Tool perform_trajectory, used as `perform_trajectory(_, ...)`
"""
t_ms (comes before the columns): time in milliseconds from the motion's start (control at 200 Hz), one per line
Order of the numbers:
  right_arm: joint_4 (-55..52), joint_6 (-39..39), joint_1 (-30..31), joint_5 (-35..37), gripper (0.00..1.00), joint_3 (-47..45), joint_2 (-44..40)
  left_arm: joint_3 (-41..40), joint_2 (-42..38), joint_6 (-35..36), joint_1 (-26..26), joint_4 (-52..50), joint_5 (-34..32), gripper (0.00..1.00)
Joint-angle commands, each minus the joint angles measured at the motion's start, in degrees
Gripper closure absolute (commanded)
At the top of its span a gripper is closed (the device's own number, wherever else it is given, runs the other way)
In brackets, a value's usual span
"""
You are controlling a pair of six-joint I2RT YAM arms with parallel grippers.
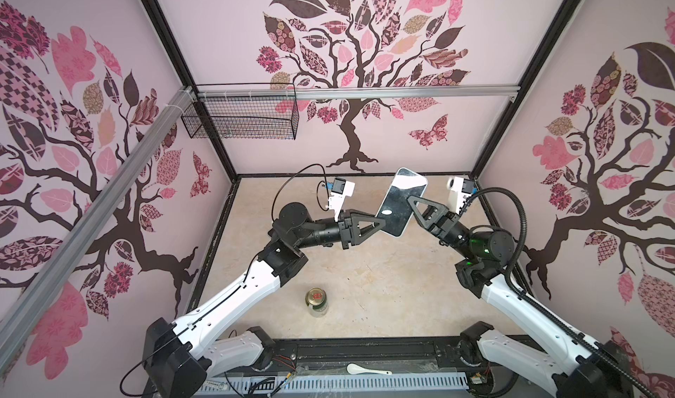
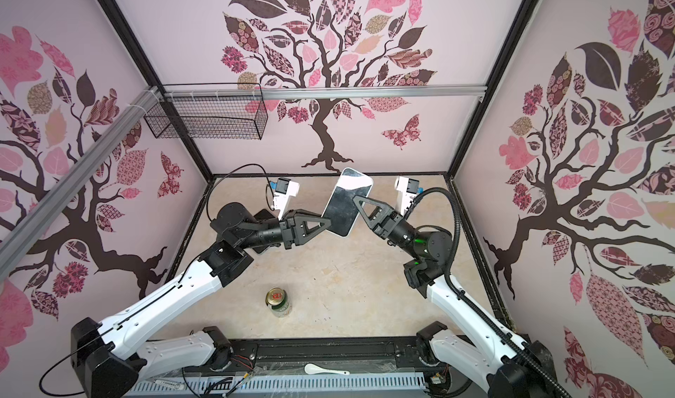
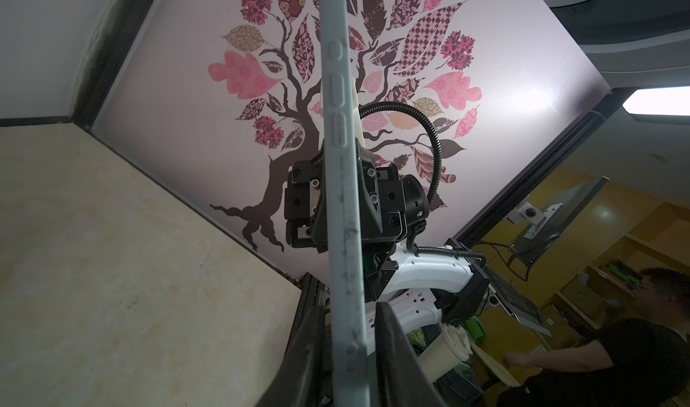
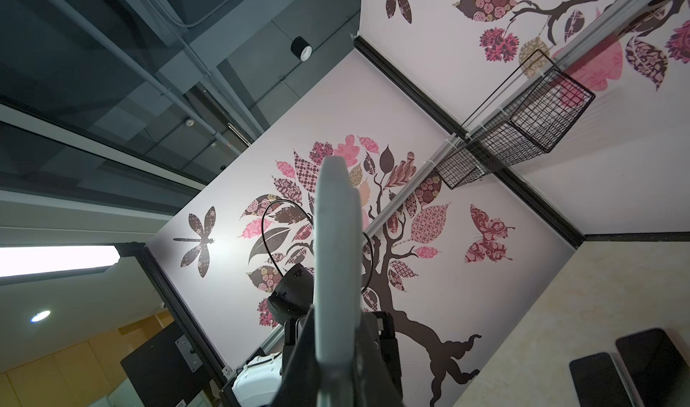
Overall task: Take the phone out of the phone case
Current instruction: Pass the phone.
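Observation:
A phone (image 1: 400,202) (image 2: 347,202) with a mirror-like dark screen is held in the air above the table, tilted, in both top views. It sits in a pale grey-green phone case, seen edge-on in the wrist views (image 3: 341,199) (image 4: 338,255). My right gripper (image 1: 411,199) (image 2: 356,199) (image 4: 338,326) is shut on its right side, one finger on each face. At the lower left corner my left gripper (image 1: 381,223) (image 2: 327,224) (image 3: 349,308) straddles the edge. One finger (image 3: 310,334) lies against the case, and a thin gap shows beside the other finger (image 3: 392,334).
An upright drink can (image 1: 316,301) (image 2: 278,301) stands on the beige table (image 1: 365,286) near the front. A wire basket (image 1: 241,118) hangs at the back left wall. A white spoon (image 1: 367,370) lies on the front rail. Two dark phones (image 4: 597,379) (image 4: 653,360) lie flat on the table.

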Motion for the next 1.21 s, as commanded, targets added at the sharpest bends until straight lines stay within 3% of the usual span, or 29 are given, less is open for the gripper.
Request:
perform_trajectory(0,6.0,0.9,-0.3,0.6,1.00,0.7,-0.9,1.3,0.3,-0.2,-0.4,1.3,-0.2,0.75)
perform_trajectory(310,6.7,1.1,0.2,0.5,1.00,-0.1,-0.7,1.4,0.6,0.0,-0.5,0.7,-0.6,0.87)
perform_trajectory(425,6.4,0.8,0.2,0.5,1.00,-0.5,-0.8,1.7,1.0,0.4,-0.5,-0.4,-1.0,1.00)
perform_trajectory(590,1.4,-4.0,0.3,0.3,1.00,-0.5,-2.5,2.7,0.3,2.7,-0.5,-5.5,-3.8,1.00)
perform_trajectory(630,-0.3,-5.8,0.3,0.2,0.88,-0.4,-3.1,3.0,0.0,3.6,-0.5,-7.2,-4.4,1.00)
perform_trajectory(690,-3.6,-9.0,0.2,0.6,0.62,-0.4,-4.2,3.8,-0.4,5.5,-0.4,-10.3,-5.0,1.00)
perform_trajectory(785,-11.3,-14.8,0.2,2.5,0.42,-0.4,-6.7,6.2,-1.3,9.6,-0.4,-18.1,-6.2,1.00)
perform_trajectory(950,-24.9,-26.9,0.2,6.4,0.35,0.0,-11.1,7.7,-3.2,11.6,1.0,-25.7,-10.2,1.00)
perform_trajectory(1115,-37.7,-36.2,0.2,5.9,0.32,2.6,-12.7,8.7,-2.6,10.4,5.4,-27.8,-6.3,1.00)
perform_trajectory(1200,-45.8,-41.5,0.2,6.2,0.31,5.6,-12.0,9.8,-2.7,13.1,6.8,-31.1,-5.2,1.00)
